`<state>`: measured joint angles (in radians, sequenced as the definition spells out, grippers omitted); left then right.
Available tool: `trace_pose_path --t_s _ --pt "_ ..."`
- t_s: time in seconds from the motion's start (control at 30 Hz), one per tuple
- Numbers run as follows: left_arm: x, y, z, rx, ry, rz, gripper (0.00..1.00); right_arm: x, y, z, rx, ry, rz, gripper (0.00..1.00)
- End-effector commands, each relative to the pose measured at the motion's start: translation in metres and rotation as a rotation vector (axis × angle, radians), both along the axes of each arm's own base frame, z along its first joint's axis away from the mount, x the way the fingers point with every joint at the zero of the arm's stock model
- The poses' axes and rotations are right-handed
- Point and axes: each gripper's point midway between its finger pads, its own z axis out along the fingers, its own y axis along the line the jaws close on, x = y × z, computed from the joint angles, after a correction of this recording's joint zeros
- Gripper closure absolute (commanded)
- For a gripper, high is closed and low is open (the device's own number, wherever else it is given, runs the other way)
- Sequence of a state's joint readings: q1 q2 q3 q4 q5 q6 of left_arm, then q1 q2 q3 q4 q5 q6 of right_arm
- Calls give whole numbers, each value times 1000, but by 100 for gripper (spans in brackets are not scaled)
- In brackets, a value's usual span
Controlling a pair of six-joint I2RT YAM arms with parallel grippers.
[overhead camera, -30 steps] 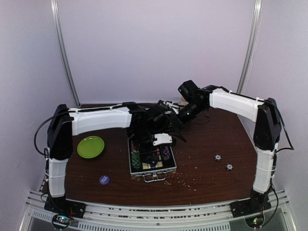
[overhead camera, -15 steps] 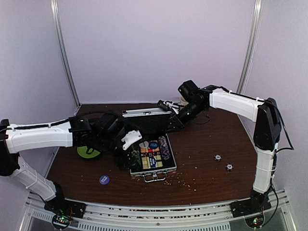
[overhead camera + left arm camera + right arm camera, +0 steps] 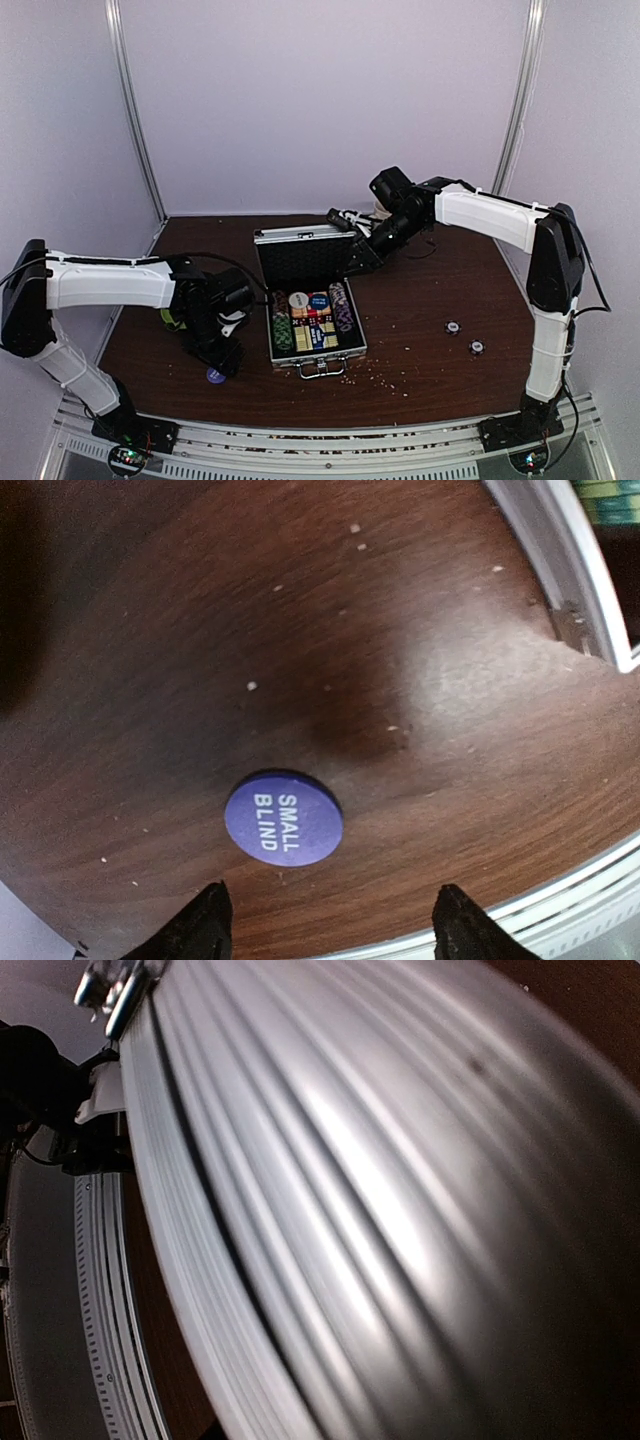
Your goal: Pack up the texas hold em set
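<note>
The silver briefcase (image 3: 316, 335) lies open at the table's middle, with rows of coloured chips (image 3: 343, 305) and a card box inside. Its lid (image 3: 300, 256) stands upright. My right gripper (image 3: 360, 252) is against the lid's right end. In the right wrist view the ribbed silver lid (image 3: 380, 1200) fills the frame and hides the fingers. A purple "SMALL BLIND" button (image 3: 283, 817) lies on the wood left of the case. My left gripper (image 3: 332, 925) hangs open just over it, one fingertip (image 3: 207, 920) on either side and nothing between them. In the top view, left gripper (image 3: 222, 358) covers only the upper edge of the button (image 3: 215, 377).
Two small round chips (image 3: 452, 326) (image 3: 477, 347) lie on the table's right side. A green plate (image 3: 170, 318) shows partly behind my left arm. Pale crumbs dot the wood near the case's handle (image 3: 322, 369). The metal front rail (image 3: 560, 910) runs close below the button.
My left arm swung from over the case to the front left and came down over the purple button, its jaws narrowing somewhat. The right arm and the lid have not moved.
</note>
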<state>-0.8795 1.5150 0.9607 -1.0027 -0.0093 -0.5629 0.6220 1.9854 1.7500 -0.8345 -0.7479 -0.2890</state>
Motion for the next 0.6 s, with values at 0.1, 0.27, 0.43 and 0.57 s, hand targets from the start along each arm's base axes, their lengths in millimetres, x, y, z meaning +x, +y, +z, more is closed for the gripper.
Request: trace_pose_path --t_s 0.1,0.27,0.43,0.57 --pt "-6 12 -16 11 82 118 30 -25 -4 -55 -146 138 8 61" --pt "-5 6 -24 -20 108 105 30 -24 -4 -56 -147 138 9 61" --pt "-3 13 -34 9 116 121 30 -25 -4 -57 -149 143 11 61" --pt "1 21 -38 41 102 132 31 -25 -3 -57 -148 141 12 61"
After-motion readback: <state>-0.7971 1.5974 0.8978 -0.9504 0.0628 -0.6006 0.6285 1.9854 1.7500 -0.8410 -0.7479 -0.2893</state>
